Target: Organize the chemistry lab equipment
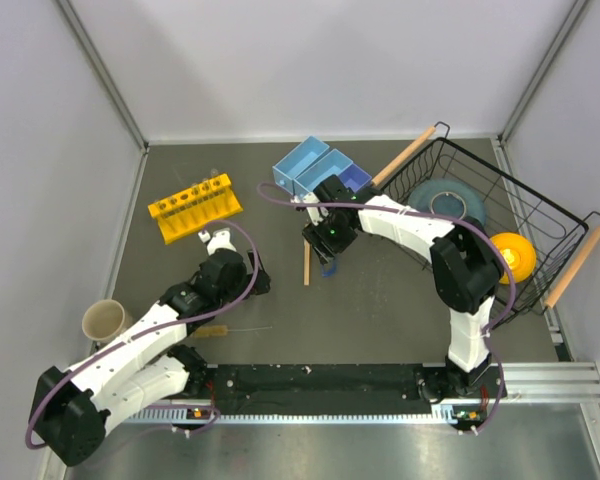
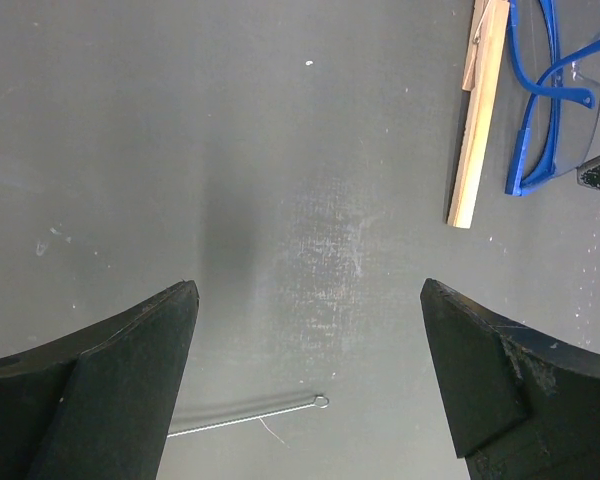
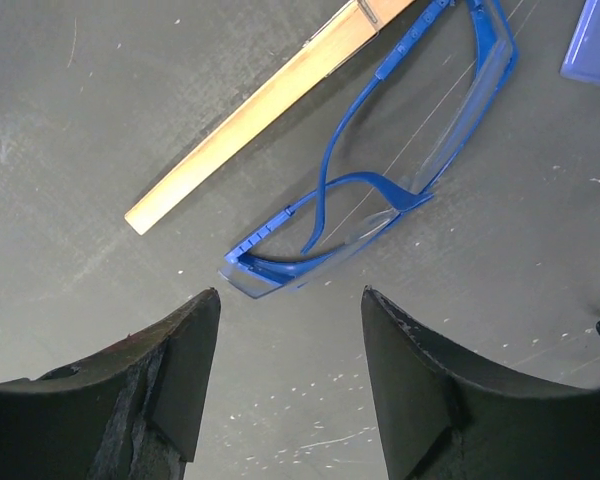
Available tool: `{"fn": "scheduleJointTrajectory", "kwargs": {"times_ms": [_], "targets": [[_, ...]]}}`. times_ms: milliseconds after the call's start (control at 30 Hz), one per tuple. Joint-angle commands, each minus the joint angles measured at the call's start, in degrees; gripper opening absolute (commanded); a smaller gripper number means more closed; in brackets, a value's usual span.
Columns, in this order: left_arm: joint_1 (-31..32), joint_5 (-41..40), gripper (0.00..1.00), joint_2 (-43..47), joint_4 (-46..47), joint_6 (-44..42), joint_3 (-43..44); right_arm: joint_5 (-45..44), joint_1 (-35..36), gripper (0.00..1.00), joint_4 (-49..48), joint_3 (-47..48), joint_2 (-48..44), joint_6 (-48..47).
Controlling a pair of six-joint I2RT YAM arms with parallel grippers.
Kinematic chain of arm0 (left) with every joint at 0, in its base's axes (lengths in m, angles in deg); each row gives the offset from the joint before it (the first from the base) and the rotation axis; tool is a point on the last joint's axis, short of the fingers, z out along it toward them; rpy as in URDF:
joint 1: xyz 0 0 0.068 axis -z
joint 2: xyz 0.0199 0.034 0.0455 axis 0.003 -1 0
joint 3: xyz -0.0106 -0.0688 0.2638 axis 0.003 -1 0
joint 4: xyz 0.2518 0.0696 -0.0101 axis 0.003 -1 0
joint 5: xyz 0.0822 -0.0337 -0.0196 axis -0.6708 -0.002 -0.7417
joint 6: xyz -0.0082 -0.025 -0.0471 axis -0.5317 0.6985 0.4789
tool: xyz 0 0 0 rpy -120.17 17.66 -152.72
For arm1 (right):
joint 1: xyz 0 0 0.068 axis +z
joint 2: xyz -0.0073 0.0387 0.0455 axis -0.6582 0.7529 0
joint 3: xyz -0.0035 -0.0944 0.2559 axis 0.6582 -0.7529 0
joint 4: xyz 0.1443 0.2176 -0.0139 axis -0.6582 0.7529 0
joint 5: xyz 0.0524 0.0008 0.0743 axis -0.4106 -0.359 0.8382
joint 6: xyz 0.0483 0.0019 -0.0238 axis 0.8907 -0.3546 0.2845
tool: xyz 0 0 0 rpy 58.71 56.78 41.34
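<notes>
The blue-framed safety glasses (image 3: 380, 190) lie on the dark table just ahead of my right gripper (image 3: 290, 292), which is open and empty above them. A flat wooden stick (image 3: 270, 100) lies beside the glasses, and also shows in the top view (image 1: 306, 265). My left gripper (image 2: 308, 287) is open and empty over bare table. The wire handle of the brush (image 2: 250, 413) lies below it, and its tan bristles (image 1: 212, 331) show in the top view. Thin glass tubes (image 1: 217, 180) stand in a yellow rack (image 1: 195, 208).
Blue bins (image 1: 315, 168) sit at the back centre. A black wire basket (image 1: 560, 215) with wooden handles at the right holds a grey-blue plate (image 1: 446, 198) and a yellow bowl (image 1: 517, 256). A beige cup (image 1: 105, 320) stands at the left.
</notes>
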Motion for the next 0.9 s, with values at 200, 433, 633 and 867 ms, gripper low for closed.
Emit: {"fn": "scheduleJointTrajectory", "kwargs": {"times_ms": [200, 433, 633, 867], "targets": [[0.0, -0.6, 0.99, 2.2, 1.2, 0.3, -0.5, -5.6, 0.9, 0.43, -0.5, 3.5, 2.5, 3.8], [0.1, -0.3, 0.99, 1.5, 1.1, 0.1, 0.1, -8.6, 1.1, 0.24, -0.8, 2.5, 1.6, 3.0], [0.1, -0.4, 0.99, 2.4, 0.9, 0.1, -0.2, -12.2, 1.2, 0.10, -1.1, 1.8, -1.4, 0.9], [0.0, -0.6, 0.99, 3.0, 0.3, -0.2, 0.6, -11.8, 1.1, 0.06, -1.2, 2.7, -5.1, -0.7]]}}
